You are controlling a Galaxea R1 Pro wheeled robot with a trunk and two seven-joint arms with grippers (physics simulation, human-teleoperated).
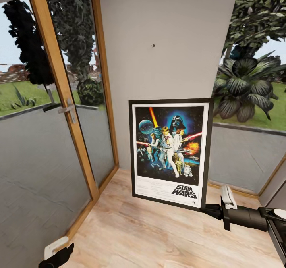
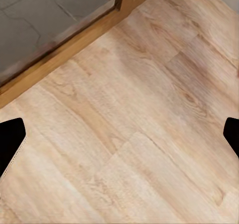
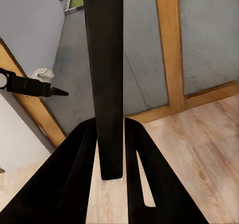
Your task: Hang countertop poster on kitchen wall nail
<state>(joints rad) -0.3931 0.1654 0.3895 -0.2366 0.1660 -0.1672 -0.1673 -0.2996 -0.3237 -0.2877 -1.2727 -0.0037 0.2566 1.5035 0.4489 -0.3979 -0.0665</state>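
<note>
**Poster lifted and carried to the wall, hanging not yet done**

Nearest the head camera: left gripper [image 1: 55, 253], low over the wood-plank floor [image 1: 159, 236] near the timber-framed glass door [image 1: 59, 101]; fingers spread wide with nothing between them, as seen from the left wrist, where both dark tips sit at the margins over bare planks. Right gripper [image 1: 216, 208] clamped on the lower right corner of the Star Wars poster [image 1: 171, 153]; from the right wrist, black frame edge [image 3: 107, 79] pinched between the two fingers. Poster held upright, clear of the floor, in front of the pale grey wall [image 1: 159, 41], below a single wall nail [image 1: 153, 45]. Pick-up judged complete. Remaining: raising the poster until its top edge reaches the nail, seating it, then release.
</note>
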